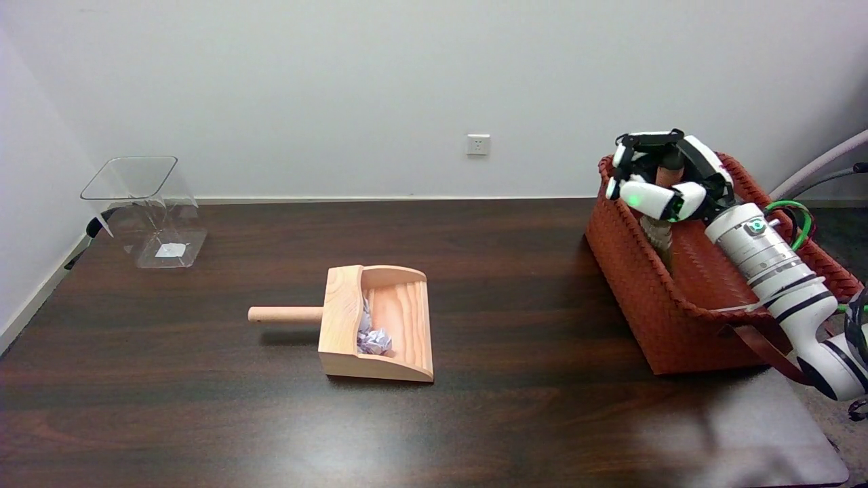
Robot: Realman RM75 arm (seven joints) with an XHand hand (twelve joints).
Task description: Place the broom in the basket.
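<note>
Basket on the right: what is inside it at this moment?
Inside the basket the broom stands upright, its handle top held by the right hand. The near wall hides its lower end, and the arm hides part of the floor.

A single head view looks down from above the table's (475,420) near edge, facing across it to the wall (407,81), taking in most of the surface.
</note>
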